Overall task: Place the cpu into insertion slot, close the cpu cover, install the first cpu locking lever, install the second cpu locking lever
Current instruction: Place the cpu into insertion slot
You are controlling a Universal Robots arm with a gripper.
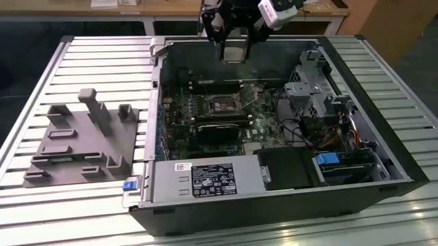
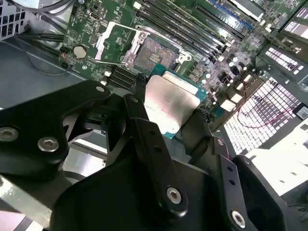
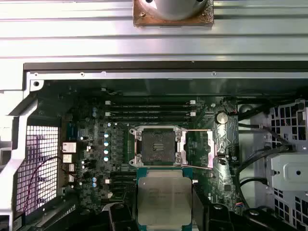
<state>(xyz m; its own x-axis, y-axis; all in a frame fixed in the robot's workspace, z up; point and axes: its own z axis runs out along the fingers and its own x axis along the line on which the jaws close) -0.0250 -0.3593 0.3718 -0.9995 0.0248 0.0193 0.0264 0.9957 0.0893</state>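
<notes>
Cpu (image 3: pixel 163 199) clamped between the jaws of the gripper (image 1: pixel 233 51), hanging above the open computer case (image 1: pixel 205 215) and its bare socket (image 3: pixel 156 147). The computer case lies on a slatted metal table (image 1: pixel 102 66) beside a grey fixture (image 1: pixel 82 143), with a wooden desk (image 1: pixel 171 7) behind.

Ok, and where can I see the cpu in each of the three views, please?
Exterior view: the cpu hangs in the gripper, top middle of the picture, above the motherboard.
Second wrist view: the cpu sits between the black fingers, metal top showing.
First wrist view: the cpu shows at the bottom centre, just below the socket in the picture.
Shared landmark: the open socket.
</notes>
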